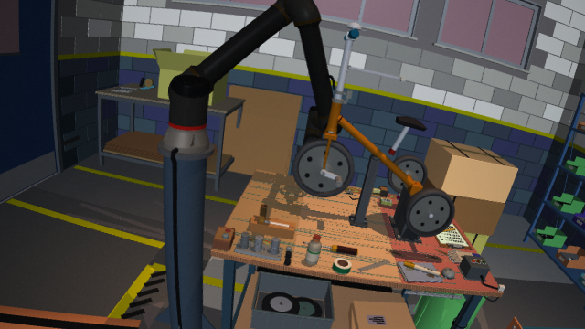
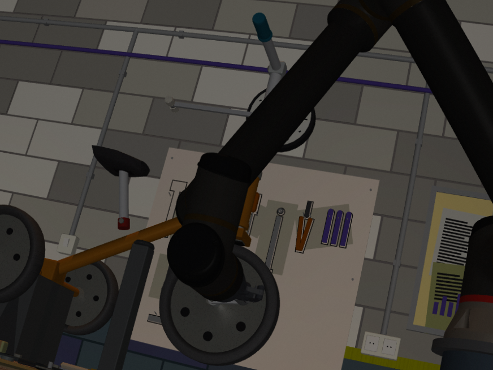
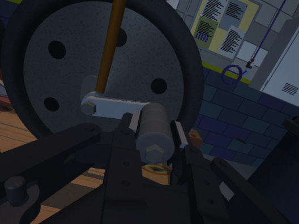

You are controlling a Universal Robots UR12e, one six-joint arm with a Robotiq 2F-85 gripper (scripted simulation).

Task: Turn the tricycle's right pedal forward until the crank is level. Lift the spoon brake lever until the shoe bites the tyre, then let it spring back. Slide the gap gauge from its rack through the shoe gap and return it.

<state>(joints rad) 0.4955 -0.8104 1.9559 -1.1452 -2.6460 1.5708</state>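
The tricycle's right pedal (image 3: 154, 131), a grey cylinder with a hex bolt on its end, sits between the two finger pads of my gripper (image 3: 155, 130), which is closed around it. Its pale crank arm (image 3: 113, 107) runs nearly level from the hub bolt to the pedal, across the grey disc of the front wheel (image 1: 323, 167). The orange fork leg (image 3: 110, 45) rises from the hub. The tricycle (image 1: 374, 155) stands clamped above the workbench, with the brake lever (image 2: 207, 106) reaching out from the steering column. The gap gauge (image 1: 279, 223) rests in its rack (image 1: 270, 225) on the bench.
The workbench (image 1: 352, 237) carries a bottle (image 1: 313, 250), a tape roll (image 1: 341, 265), a screwdriver and other small tools. A support post (image 1: 363, 194) stands under the frame. A cardboard box (image 1: 468, 183) sits behind the rear wheel (image 1: 429, 211). My arm's column (image 1: 185, 219) stands left of the bench.
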